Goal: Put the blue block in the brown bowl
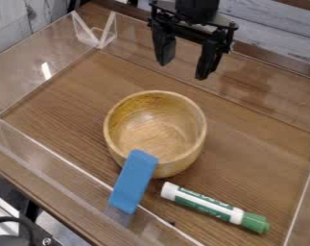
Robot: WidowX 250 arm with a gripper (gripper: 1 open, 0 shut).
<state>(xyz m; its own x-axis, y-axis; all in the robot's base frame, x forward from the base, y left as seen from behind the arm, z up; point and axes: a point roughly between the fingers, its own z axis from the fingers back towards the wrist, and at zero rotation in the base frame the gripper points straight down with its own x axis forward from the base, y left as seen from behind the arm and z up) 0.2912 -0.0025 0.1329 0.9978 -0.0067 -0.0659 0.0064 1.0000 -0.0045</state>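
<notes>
Bowl between open end effector and blue block

Table (67, 101), wooden and brown, spreads around the brown bowl (155, 133), the landmark here, round and light tan with a thick rim. Beyond the bowl, toward the top of the view, hangs the black end effector (184, 71), its two fingers apart with nothing between them. The blue block (132, 183) lies at the bowl's lower-left side in the view, its upper end overlapping the rim; whether they touch cannot be told. The white marker (214, 209) with a green cap (254, 223) lies to the bowl's lower right, apart from it.
</notes>
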